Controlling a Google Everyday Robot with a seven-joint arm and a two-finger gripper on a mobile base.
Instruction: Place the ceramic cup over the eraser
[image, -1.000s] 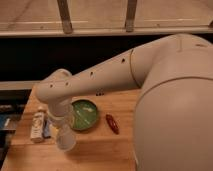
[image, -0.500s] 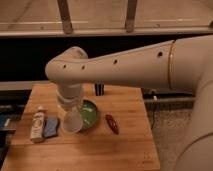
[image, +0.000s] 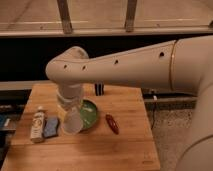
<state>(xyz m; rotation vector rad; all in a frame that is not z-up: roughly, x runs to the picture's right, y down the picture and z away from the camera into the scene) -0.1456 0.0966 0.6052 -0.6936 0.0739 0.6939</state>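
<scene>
**Cup in the grip, eraser waiting at the back edge**

The gripper (image: 71, 113) hangs below the bulky white wrist, left of centre in the frame, over the left half of the wooden table (image: 127, 147). Its fingers close on the ceramic cup (image: 73, 122), which hangs clear of the wood and overlaps the left rim of the green bowl (image: 91, 114). The wrist hides the contact itself, so that grip is a judgement. The eraser (image: 99, 89) stands upright at the table's far edge, just above the bowl and up and to the right of the cup, partly tucked under the forearm.

The step in hand is the carry to the eraser. To do it well, the cup should travel toward the upper right, high enough to pass over the bowl's rim, and stop with its mouth centred above the block. The mouth must face down before the descent. The eraser looks about half as tall as the cup, so a straight, slow drop matters, since a slanted one could tip the block off the back edge. The white bottle (image: 37, 125) and the blue pad (image: 51, 127) at lower left and the red pepper-shaped thing (image: 112, 124) to the right lie off that path.

A second ago the cup sat lower and further left, nearer the bottle, and the arm covered the eraser. Half a second ago it had already risen to roughly its present spot, so the motion has slowed.
</scene>
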